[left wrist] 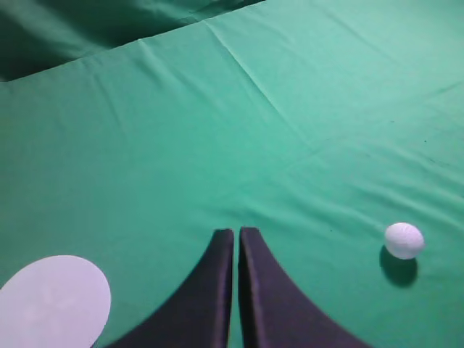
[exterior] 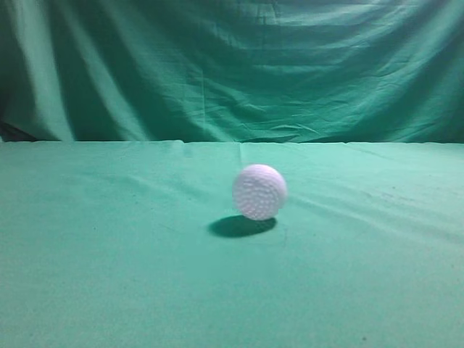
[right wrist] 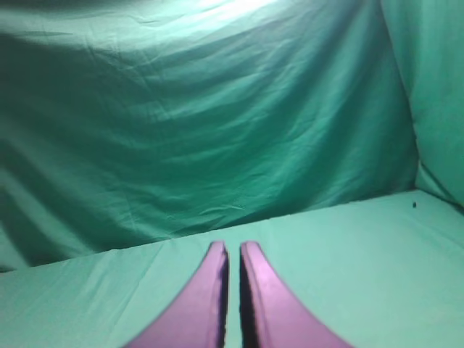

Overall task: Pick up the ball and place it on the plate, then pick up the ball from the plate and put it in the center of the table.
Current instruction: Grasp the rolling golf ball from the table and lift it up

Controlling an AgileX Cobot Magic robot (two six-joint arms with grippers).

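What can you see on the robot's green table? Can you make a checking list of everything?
Surface: wide table covered in lightly wrinkled green cloth, bare apart from the job's things.
Job's things: small white dimpled golf ball resting on the cloth, nothing holding it; flat round white plate lying empty, well apart from the ball.
Clutter: nothing seen.
Grippers: left gripper shut and empty, above the cloth between plate and ball; right gripper shut and empty, facing the curtain.
Cables: nothing seen.
Surroundings: darker green draped backdrop curtain behind the table.
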